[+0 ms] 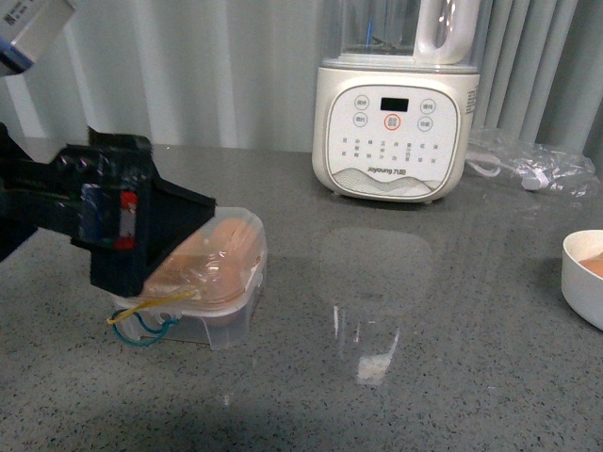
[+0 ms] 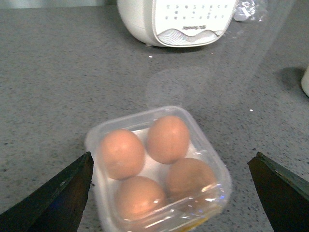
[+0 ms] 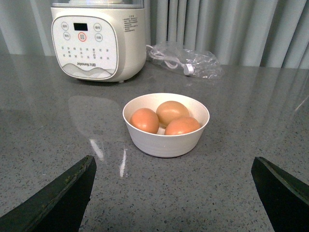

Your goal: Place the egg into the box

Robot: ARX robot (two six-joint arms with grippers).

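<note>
Nearest, between my left claw's [image 2: 169, 193] wide-spread black fingers [image 2: 53, 198]: box [image 2: 159, 169], one, small, square, clear plastic with rounded corners and a white insert. Contents: four smooth orange-brown eggs, every hole filled; which is the task's egg [image 2: 168, 139] I cannot tell, the four being alike. Yellow and blue cords [image 1: 151, 315] loop out at its near side in the front view, where my left arm [image 1: 104, 212], black and blocky, reaches in low over the box and hides part of it. Bowl [image 3: 166, 140], one, white, round, plain: three more eggs [image 3: 169, 118] of the same kind, huddled together. My right claw [image 3: 174, 193] hangs before it, fingers far apart, gripping nothing. Counter [image 1: 424, 330]: grey speckled stone, glossy. Cream blender [image 1: 396, 122] at the back; crumpled clear bag [image 3: 188, 60] beside it.
</note>
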